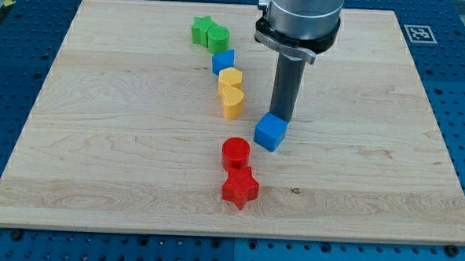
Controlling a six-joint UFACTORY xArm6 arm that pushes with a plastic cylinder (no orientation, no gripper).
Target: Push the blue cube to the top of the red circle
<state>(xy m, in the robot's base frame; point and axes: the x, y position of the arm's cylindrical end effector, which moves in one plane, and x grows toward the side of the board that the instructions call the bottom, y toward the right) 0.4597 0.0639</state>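
Observation:
The blue cube (270, 132) lies near the board's middle, to the upper right of the red circle (235, 152). My tip (282, 119) stands just behind the cube at its upper right edge, touching or nearly touching it. The cube partly hides the tip's very end. The red circle sits a short gap to the cube's lower left.
A red star (240, 187) lies just below the red circle. Two yellow blocks (231, 92) stand to the cube's upper left, a second small blue block (223, 62) above them, and two green blocks (209, 33) near the top. The board's wooden surface (98, 140) ends in blue pegboard.

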